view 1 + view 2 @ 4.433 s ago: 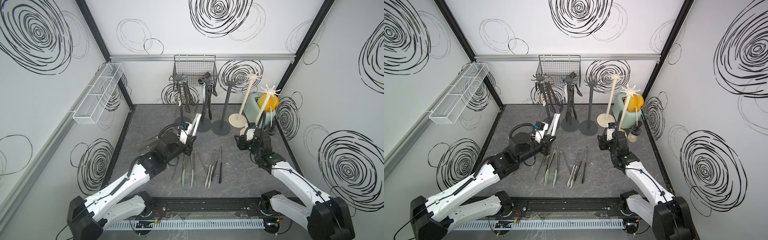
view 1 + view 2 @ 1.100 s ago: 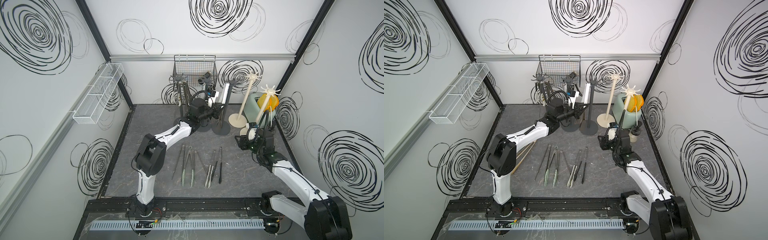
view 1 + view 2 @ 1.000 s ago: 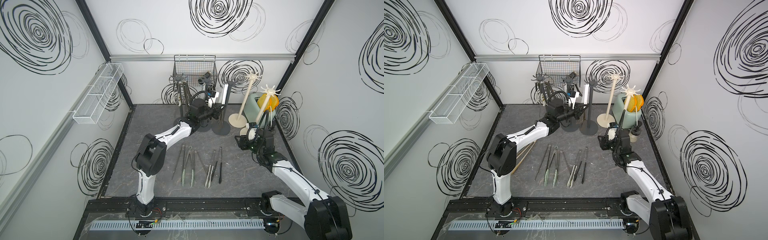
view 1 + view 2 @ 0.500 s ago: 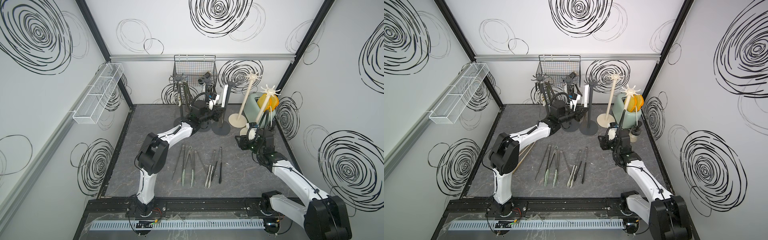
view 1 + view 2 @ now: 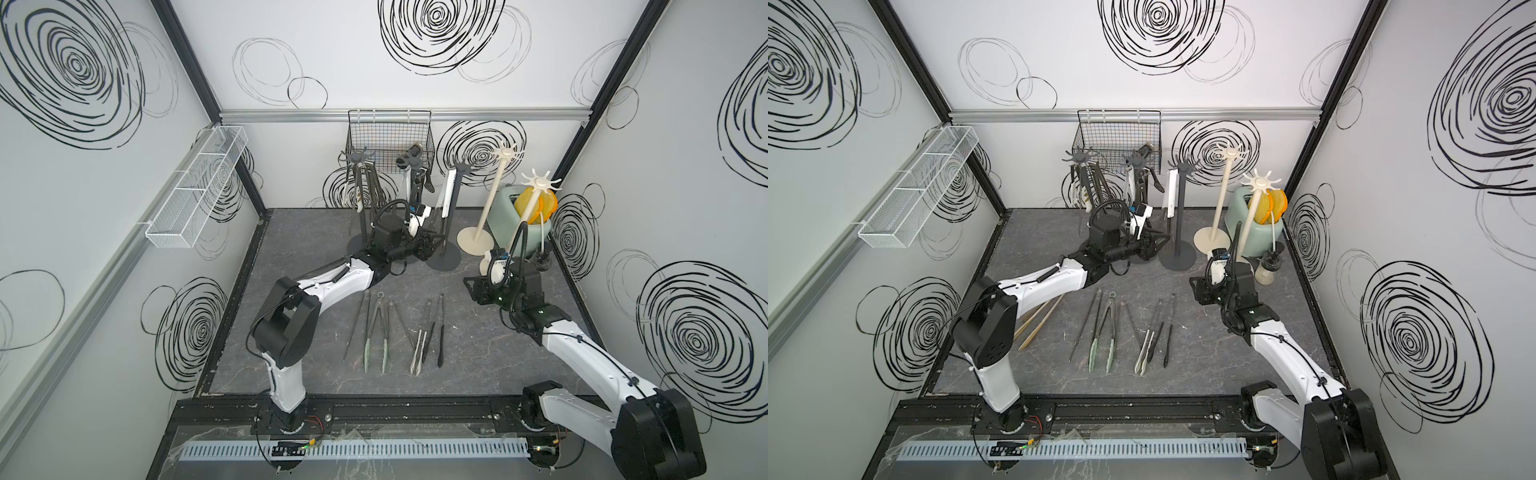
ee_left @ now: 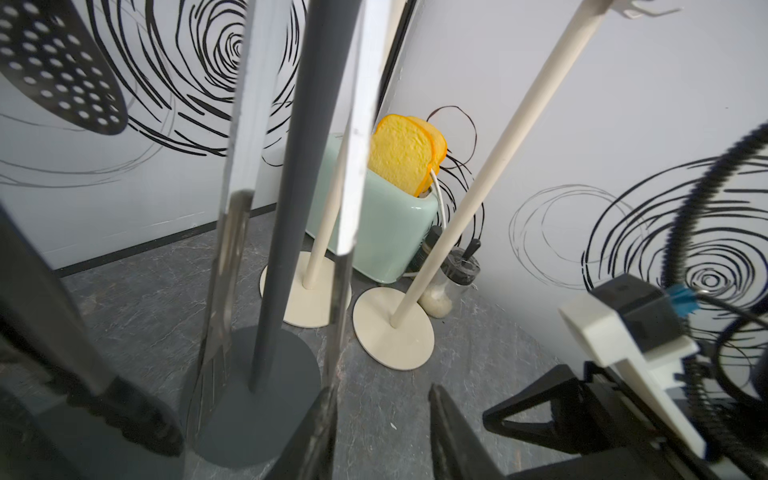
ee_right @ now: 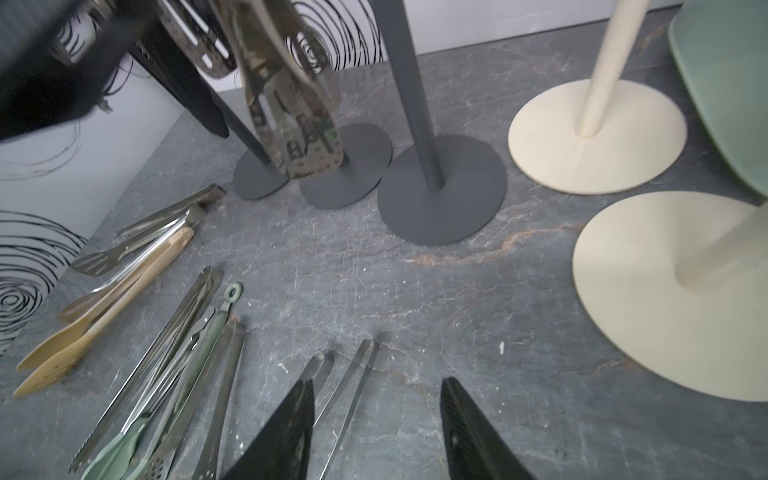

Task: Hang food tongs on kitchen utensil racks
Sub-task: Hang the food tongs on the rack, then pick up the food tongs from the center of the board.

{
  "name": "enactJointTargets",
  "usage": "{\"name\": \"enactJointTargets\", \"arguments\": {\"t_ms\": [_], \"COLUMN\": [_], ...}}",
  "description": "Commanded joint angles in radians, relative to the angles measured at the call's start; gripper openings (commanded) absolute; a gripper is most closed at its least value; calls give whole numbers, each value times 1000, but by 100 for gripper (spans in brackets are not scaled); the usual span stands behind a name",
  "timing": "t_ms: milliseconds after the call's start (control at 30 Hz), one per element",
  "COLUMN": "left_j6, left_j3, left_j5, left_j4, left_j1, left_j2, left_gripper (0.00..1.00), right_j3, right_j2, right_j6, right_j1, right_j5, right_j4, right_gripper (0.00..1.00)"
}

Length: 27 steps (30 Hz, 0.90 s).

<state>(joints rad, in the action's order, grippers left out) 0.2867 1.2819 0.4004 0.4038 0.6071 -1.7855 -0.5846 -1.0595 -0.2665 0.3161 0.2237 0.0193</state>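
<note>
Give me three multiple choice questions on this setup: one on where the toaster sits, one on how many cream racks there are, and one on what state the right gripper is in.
1. Where is the toaster?
A. back right corner
B. front left corner
C. dead centre

2. How many cream racks stand there?
A. one
B. two
C. four

3. The right gripper is:
A. shut tight
B. open and empty
C. out of sight

Answers:
1 A: both top views show it at the far wall, next to the right wall.
2 B: two cream poles on cream discs stand in front of the toaster.
3 B: in the right wrist view its jaws stand apart with nothing between them.
</note>
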Motion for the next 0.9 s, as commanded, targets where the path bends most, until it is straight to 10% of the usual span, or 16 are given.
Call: {"name": "enactJointTargets", "arguments": {"t_ms": [0, 400, 867], "left_j6": [-21, 100, 129], "left_j3": [-73, -410, -582], "left_j5": [-35, -187, -251], "left_j4": [31, -100, -350], "left_j1": [9, 5, -26], "left_j2": [112, 539, 845], "left_gripper": [42, 44, 48], "right_j3": [-54, -220, -256], "right_j2": [-23, -245, -477], "right_j6": [-54, -401, -558], "right_j1": [71, 357, 507], "right_j5": [-88, -320, -365], "right_j4": [114, 487, 501], "right_gripper": [52, 55, 53]}}
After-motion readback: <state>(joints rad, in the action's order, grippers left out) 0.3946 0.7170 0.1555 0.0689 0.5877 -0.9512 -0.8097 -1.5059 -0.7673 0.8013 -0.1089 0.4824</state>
